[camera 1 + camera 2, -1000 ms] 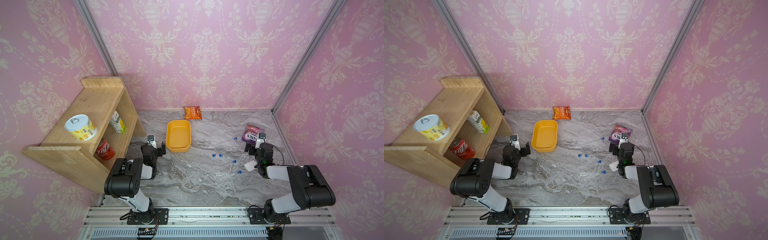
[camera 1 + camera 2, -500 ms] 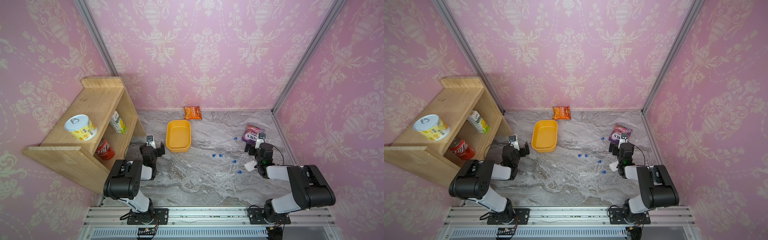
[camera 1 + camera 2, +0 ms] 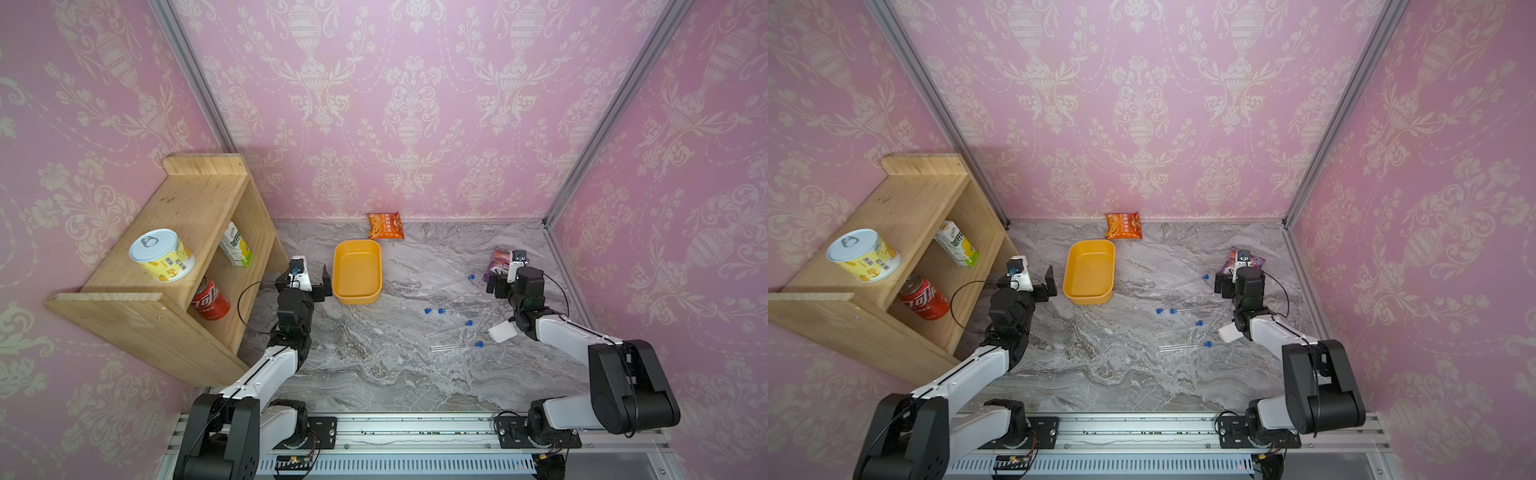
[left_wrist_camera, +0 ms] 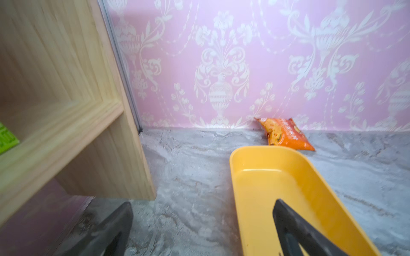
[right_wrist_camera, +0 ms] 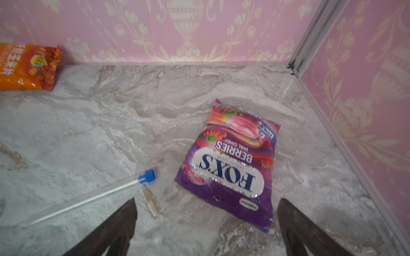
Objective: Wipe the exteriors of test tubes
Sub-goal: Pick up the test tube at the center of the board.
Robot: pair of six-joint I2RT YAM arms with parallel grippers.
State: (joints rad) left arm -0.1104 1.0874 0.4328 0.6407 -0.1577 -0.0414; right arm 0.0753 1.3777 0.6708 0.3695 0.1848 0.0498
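test tubes (image 3: 457, 309) loose on marble table (image 3: 374, 374)

Five thin clear tubes (image 3: 455, 346), blue-capped, lying flat, loosely scattered on marble surface (image 3: 374, 365), right half. Three caps point right, two left; all roughly parallel.

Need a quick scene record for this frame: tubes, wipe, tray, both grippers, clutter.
test tubes: five, blue-capped, lying loose on the table on the right arm's side; none held
wipe: white, folded, on the table beside the right arm
tray: yellow, empty
left gripper: open, empty, beside the tray
right gripper: open, empty, at the candy bag
clutter: orange snack bag at the back wall; wooden shelf with two cans and a carton
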